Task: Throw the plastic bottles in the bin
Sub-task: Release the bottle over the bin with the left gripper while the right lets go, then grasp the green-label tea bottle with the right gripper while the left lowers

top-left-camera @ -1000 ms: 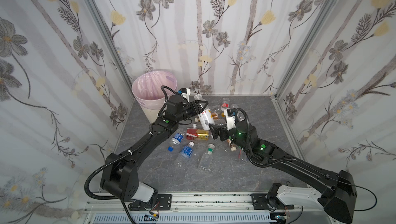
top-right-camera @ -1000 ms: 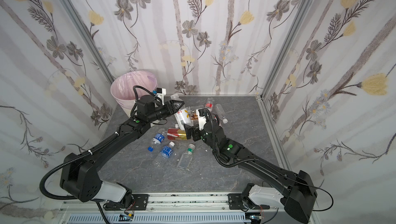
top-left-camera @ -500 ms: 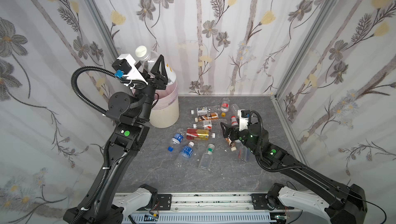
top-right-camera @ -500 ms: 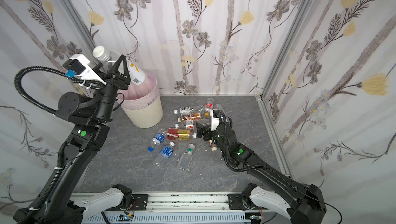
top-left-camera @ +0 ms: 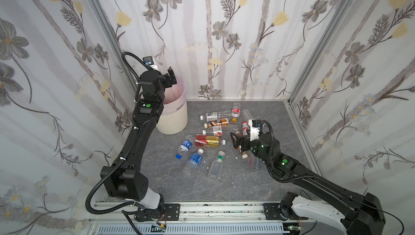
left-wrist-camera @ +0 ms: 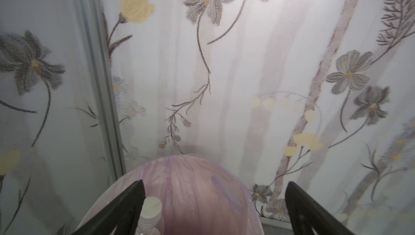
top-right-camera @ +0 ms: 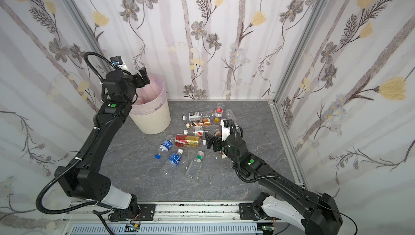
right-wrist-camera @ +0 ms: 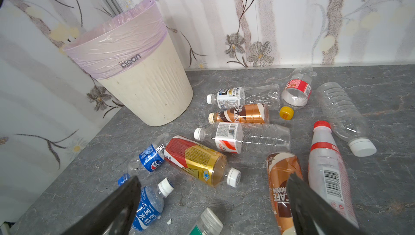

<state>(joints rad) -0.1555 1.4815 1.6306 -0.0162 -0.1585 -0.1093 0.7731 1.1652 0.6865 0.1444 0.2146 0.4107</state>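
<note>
The left gripper (left-wrist-camera: 215, 183) hangs over the bin (top-left-camera: 177, 119), which stands in the far left corner of the desk (top-left-camera: 224, 184). Its jaws are spread wide with nothing between them. Inside the bin's lilac bag (right-wrist-camera: 116, 43) a white-capped bottle (left-wrist-camera: 151, 209) shows just beside one finger (left-wrist-camera: 125, 209); whether they touch I cannot tell. The right gripper (top-left-camera: 237, 143) sits low over the middle of the desk, jaws also wide apart and empty, pointing toward the bin. The other bottles lie loose on the desk to the right of the bin. A red-and-gold bottle (top-left-camera: 206, 140) lies just ahead of the right gripper. Two blue-labelled bottles (top-left-camera: 194, 158) and a green-capped bottle (top-left-camera: 216, 164) lie nearer the front. A brown bottle (right-wrist-camera: 283, 182) and a red-capped white bottle (right-wrist-camera: 325, 173) lie side by side close to the right gripper. Several clear bottles (right-wrist-camera: 343, 114) lie farther back, near the wall.
</note>
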